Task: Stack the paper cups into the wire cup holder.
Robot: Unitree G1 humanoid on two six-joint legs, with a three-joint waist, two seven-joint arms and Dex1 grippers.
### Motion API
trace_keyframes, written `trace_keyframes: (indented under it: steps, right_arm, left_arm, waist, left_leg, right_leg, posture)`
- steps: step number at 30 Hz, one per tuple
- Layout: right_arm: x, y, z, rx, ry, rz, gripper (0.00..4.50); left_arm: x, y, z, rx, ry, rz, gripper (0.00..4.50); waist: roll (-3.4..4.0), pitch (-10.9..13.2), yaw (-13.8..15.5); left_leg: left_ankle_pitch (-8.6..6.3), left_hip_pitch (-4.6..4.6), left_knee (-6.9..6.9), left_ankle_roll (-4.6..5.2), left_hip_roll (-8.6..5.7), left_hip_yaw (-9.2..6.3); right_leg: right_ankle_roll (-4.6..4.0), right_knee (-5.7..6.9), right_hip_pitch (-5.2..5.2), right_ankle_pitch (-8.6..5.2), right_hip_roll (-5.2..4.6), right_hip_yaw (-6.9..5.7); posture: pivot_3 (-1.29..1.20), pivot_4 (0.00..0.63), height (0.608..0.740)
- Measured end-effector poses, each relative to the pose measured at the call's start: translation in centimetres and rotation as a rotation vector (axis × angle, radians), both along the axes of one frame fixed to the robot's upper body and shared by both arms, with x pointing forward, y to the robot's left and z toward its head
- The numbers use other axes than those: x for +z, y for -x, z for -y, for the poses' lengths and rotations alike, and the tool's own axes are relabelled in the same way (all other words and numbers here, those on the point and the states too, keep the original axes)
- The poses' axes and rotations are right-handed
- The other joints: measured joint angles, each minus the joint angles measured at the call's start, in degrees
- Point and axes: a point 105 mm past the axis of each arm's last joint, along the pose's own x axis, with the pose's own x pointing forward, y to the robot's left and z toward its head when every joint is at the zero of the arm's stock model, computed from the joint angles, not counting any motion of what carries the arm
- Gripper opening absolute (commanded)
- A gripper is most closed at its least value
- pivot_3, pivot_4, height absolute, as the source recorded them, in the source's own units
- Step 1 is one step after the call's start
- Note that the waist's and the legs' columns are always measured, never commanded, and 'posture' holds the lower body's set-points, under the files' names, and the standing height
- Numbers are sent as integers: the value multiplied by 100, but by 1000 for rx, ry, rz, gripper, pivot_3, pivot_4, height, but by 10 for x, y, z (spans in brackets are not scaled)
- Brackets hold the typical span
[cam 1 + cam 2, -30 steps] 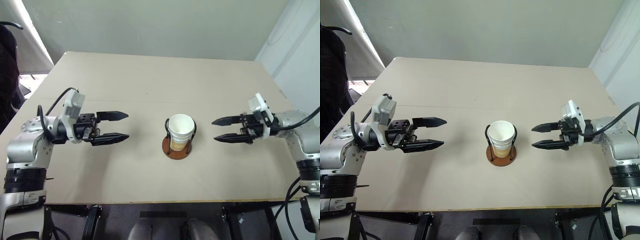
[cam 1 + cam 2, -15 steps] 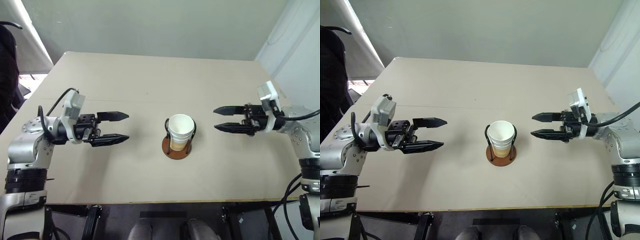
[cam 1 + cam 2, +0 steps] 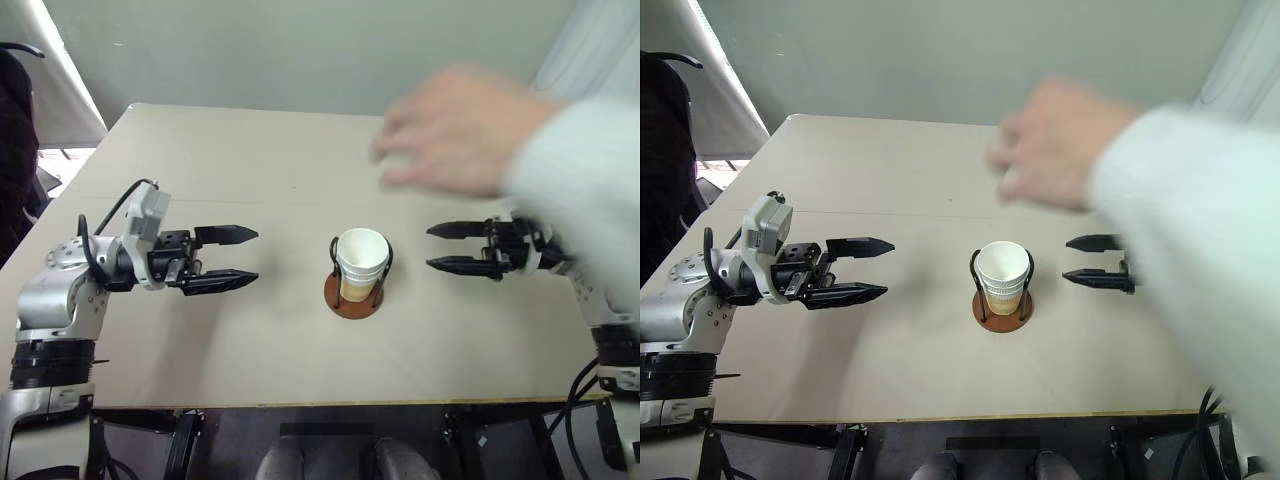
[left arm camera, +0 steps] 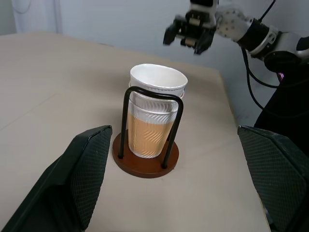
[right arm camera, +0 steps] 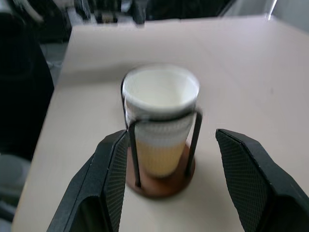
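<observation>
I see the paper cups (image 3: pixel 361 262) nested one inside another as a single stack, and this stack stands upright in the wire cup holder (image 3: pixel 354 296). The holder is near the middle of the table (image 3: pixel 300 150), a little toward the front edge. Its round reddish-brown base lies flat on the tabletop, and the two black wire loops rise on each side of the stack, reaching up to just under the white rim of the top cup. The top cup looks empty and white inside.

My left gripper (image 3: pixel 235 258) hangs above the table on the left of the holder, pointing toward it, well apart from the cups. Its two black fingers are spread wide and nothing is between them. In the left wrist view the holder with the cups (image 4: pixel 153 116) stands between the two finger pads but far ahead of them.

My right gripper (image 3: pixel 447 247) is on the other side of the holder, pointing at it, also apart from it. Its fingers are parted and hold nothing.

A person's hand (image 3: pixel 450 130), blurred, with a light sleeve (image 3: pixel 1200 250), reaches over the far right part of the table, above the right arm, and it covers much of that arm.
</observation>
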Motion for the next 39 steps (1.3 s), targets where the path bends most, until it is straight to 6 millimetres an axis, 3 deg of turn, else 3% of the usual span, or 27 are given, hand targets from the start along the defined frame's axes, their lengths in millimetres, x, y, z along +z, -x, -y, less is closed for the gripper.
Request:
trace_keyframes:
  steps: [15, 25, 39]
  right_arm:
    - [-60, 0, -3, 93, 191, -23, 2869]
    - [-88, -3, -1, 103, 255, -50, 2869]
    - [-98, -9, -4, 100, 281, -43, 2869]
  left_arm:
    - [1, 0, 1, 5, 15, 2, 4468]
    - [1, 2, 3, -3, 16, 2, 4468]
    - [2, 3, 5, 1, 21, -1, 4468]
  waist:
    - [0, 0, 2]
    - [0, 0, 5]
    - [0, 0, 9]
  left_leg:
    - [0, 0, -1, 0, 2, 1]
    - [0, 0, -2, 0, 3, 1]
    - [0, 1, -4, 0, 4, 5]
  right_leg:
    - [-1, 0, 0, 0, -1, 0]
    - [-3, 1, 1, 2, -2, -1]
    - [-12, 0, 1, 7, -3, -2]
  posture:
    - [0, 150, 740]
    - [0, 150, 740]
    - [0, 150, 740]
